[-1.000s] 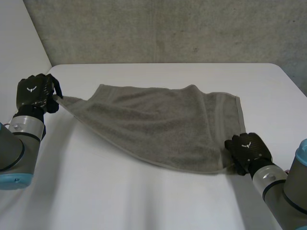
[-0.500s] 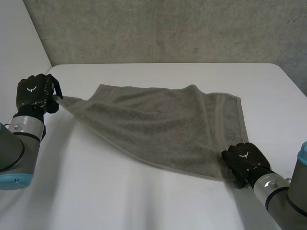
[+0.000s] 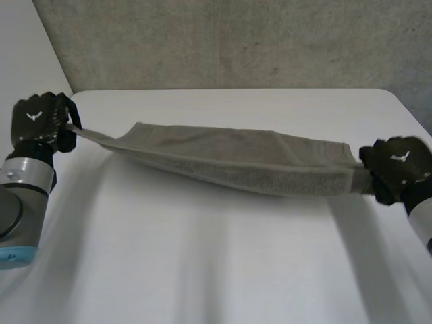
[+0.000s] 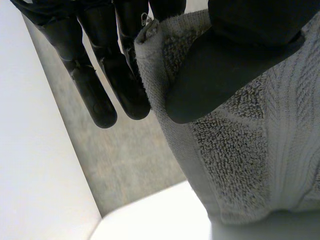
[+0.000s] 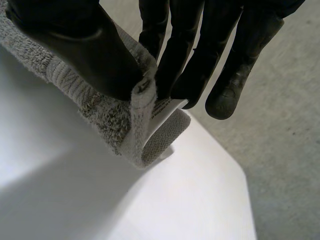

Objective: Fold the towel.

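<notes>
Before me lies a white table (image 3: 223,270), smooth-surfaced, with rounded far corners. Behind its far edge stands a rough grey concrete wall (image 3: 236,40), mottled and speckled. To my left, a plain white wall (image 3: 27,47) meets the concrete at a corner.

You have soft, even light from overhead, with no glare anywhere.
The towel (image 3: 243,165) throws a broad, pale, soft-edged shadow onto the white table (image 3: 202,283) toward you; in the right wrist view that shadow greys the tabletop beneath the cloth.
</notes>
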Tool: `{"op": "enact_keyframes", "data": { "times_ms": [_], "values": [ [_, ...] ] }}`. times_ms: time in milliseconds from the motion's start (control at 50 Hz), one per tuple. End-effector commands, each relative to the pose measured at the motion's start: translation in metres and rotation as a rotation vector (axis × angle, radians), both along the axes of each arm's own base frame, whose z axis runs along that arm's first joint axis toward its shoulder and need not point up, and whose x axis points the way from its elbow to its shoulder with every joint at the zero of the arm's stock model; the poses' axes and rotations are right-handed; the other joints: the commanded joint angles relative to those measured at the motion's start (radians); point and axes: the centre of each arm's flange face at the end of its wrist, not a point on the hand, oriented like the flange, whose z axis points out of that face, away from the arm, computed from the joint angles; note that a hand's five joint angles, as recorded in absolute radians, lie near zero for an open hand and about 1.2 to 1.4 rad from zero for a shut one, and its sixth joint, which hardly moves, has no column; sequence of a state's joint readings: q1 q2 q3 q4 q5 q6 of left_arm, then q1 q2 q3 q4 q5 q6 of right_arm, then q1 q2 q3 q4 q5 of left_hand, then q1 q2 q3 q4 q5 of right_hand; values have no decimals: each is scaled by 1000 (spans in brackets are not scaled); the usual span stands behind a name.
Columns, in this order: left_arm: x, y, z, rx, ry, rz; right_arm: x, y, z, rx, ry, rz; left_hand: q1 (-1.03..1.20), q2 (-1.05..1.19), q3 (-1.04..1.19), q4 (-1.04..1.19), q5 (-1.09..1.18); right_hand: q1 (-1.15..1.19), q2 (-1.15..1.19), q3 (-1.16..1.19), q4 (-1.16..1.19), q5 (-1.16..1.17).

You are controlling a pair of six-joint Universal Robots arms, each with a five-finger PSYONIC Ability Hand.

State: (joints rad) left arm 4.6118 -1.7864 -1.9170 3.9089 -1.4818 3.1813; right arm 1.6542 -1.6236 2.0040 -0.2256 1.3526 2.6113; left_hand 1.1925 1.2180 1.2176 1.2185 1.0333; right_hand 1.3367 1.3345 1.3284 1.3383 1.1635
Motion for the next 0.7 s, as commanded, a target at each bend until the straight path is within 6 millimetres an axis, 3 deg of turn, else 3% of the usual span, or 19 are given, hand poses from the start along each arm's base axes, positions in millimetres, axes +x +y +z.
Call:
{"op": "enact_keyframes", "data": {
  "times_ms": [20, 80, 120, 160, 260, 360, 420, 460, 480, 520, 540, 580, 660, 700],
  "values": [
    [2, 29, 30, -21, -19, -4, -8, 0, 24, 108, -2, 37, 204, 178, 179, 178, 188, 60, 62, 68, 58, 58],
    [2, 46, 35, 37, -48, -18, -16, 2, 34, 205, 19, 72, 204, 178, 179, 178, 188, 60, 62, 68, 58, 58],
    [3, 64, 30, 144, -92, -47, -18, 5, 36, 260, 50, 104, 204, 178, 179, 178, 188, 60, 62, 68, 58, 58],
    [3, 73, 27, 194, -121, -63, -21, 15, 36, 381, 143, 191, 204, 178, 179, 178, 188, 60, 62, 68, 58, 58],
    [7, 94, 11, 344, -208, -93, -22, 31, 42, 500, 258, 318, 204, 178, 179, 178, 188, 60, 62, 68, 58, 58],
    [11, 100, 1, 398, -237, -100, -25, 18, 43, 504, 259, 320, 204, 178, 179, 178, 188, 60, 62, 68, 58, 58],
    [11, 94, 0, 386, -235, -102, -25, 0, 40, 504, 212, 296, 204, 178, 179, 178, 188, 60, 62, 68, 58, 58],
    [11, 81, 1, 345, -229, -94, -28, -22, 37, 492, 138, 243, 204, 178, 179, 178, 188, 60, 62, 68, 58, 58],
    [11, 81, 1, 345, -229, -94, -28, -22, 37, 492, 138, 243, 204, 178, 179, 178, 188, 60, 62, 68, 58, 58],
    [7, 61, -6, 315, -227, -101, -29, -46, 32, 460, 70, 194, 204, 178, 179, 178, 188, 60, 62, 68, 58, 58],
    [7, 61, -6, 314, -227, -101, -29, -46, 32, 459, 70, 194, 204, 178, 179, 178, 188, 60, 62, 68, 58, 58],
    [-1, 42, -13, 288, -223, -121, -20, -64, 25, 427, 25, 181, 204, 178, 179, 178, 188, 60, 62, 68, 58, 58],
    [-17, 25, -23, 277, -211, -162, -5, -78, 14, 402, 1, 157, 204, 178, 179, 178, 188, 60, 62, 68, 58, 58],
    [-28, 7, -34, 269, -182, -184, 4, -93, 4, 347, -12, 111, 204, 178, 179, 178, 188, 60, 62, 68, 58, 58]
  ]
}}
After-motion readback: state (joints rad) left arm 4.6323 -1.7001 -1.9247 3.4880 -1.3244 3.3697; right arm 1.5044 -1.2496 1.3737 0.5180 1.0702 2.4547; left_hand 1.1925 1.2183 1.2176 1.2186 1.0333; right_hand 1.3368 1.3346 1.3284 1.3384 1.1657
